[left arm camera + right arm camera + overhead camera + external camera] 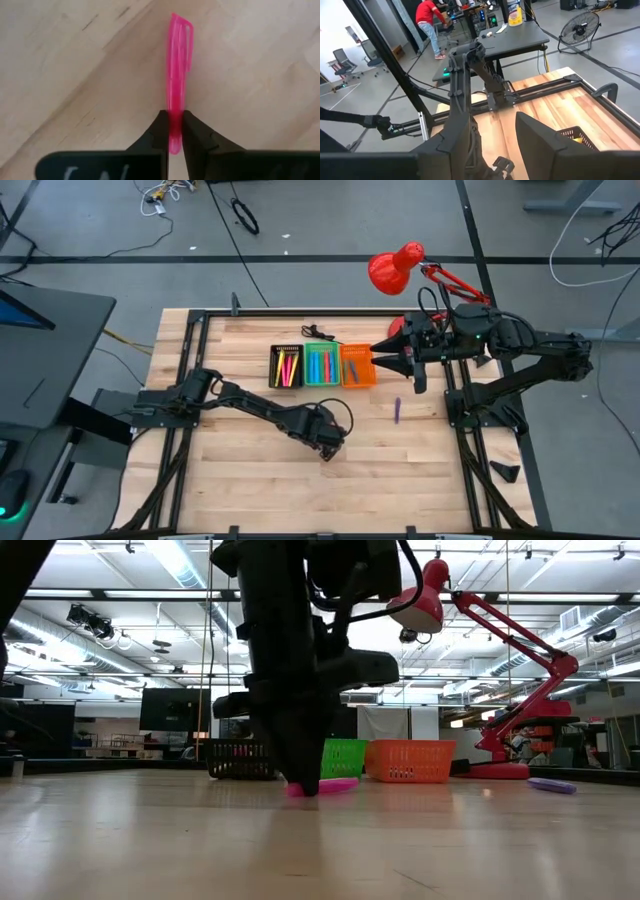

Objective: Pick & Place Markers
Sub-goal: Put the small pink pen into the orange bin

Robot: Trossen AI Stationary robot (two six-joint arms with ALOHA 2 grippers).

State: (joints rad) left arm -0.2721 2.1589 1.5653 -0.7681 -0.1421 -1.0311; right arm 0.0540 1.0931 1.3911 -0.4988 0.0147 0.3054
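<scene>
a pale wooden bench [250, 470] with a black frame sits on a grey floor. three small bins stand in a row near its far edge, touching side to side: a black bin [286, 366], a green bin [321, 365] and an orange bin [357, 365]. a red desk lamp [397, 267] leans over the far right corner. beyond the bench, a person in a red top [426, 20] stands near a dark desk [520, 37], with a floor fan [580, 28] close by.

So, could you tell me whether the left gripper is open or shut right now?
Shut. The left gripper pinches the pink marker, which lies flat on the table.
</scene>
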